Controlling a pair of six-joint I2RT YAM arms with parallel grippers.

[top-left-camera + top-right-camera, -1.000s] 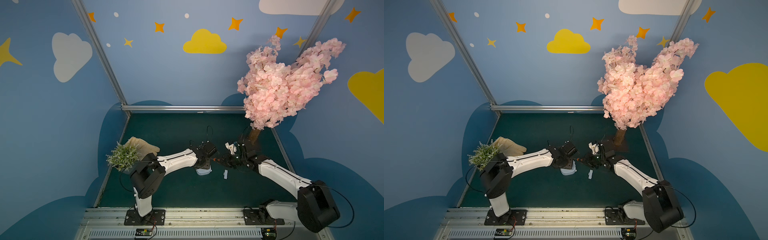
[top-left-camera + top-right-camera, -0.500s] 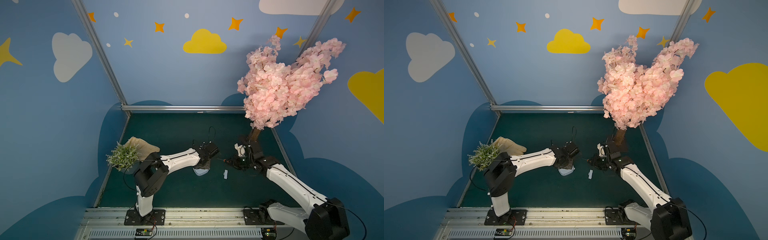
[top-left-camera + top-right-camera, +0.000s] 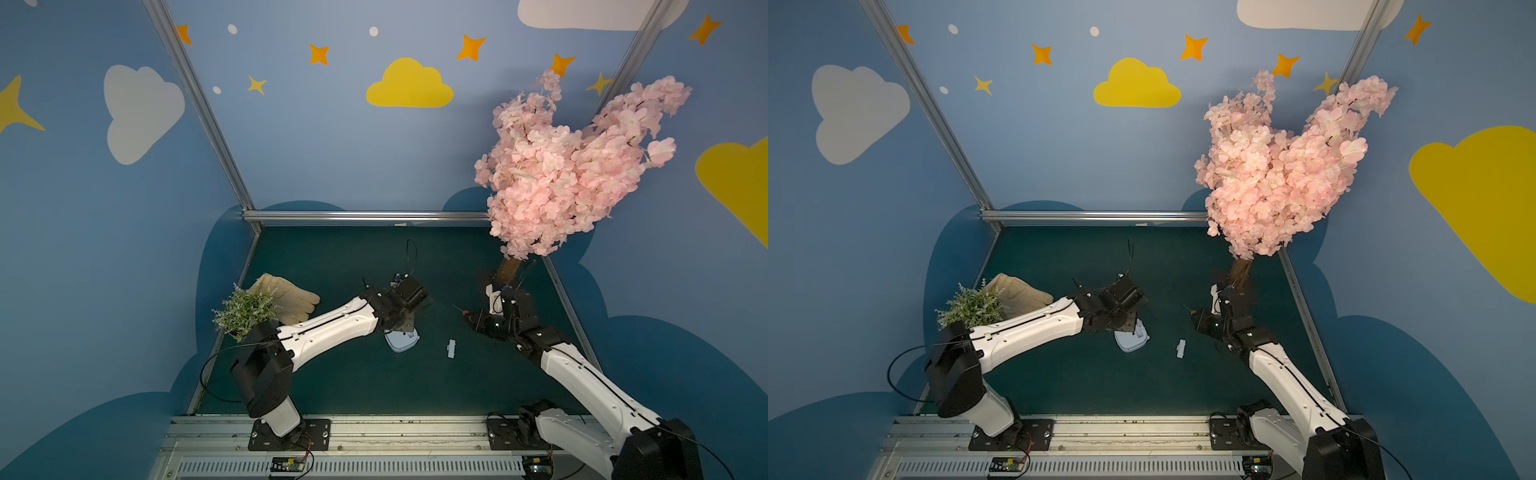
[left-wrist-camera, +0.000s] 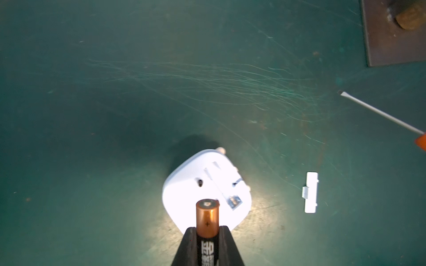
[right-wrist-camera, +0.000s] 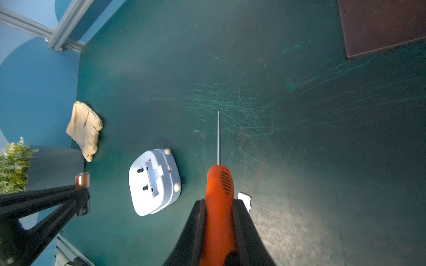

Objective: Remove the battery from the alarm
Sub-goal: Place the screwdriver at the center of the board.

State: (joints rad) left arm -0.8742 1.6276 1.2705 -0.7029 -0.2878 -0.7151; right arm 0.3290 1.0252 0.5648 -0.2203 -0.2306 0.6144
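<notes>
Green mat (image 4: 115,92) bears alarm (image 5: 154,182) and cover (image 4: 310,192); left gripper (image 4: 207,228) grips battery (image 4: 207,214), right gripper (image 5: 220,202) screwdriver (image 5: 219,182).

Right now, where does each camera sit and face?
Top views: high overhead, looking down on the dark green table; white left arm and right arm show.
Left wrist: looks down at the pale blue rounded-square alarm; left tool grips the copper-topped black battery.
Right wrist: looks along the orange-handled screwdriver in the right tool.
Shared: all show the alarm.
</notes>
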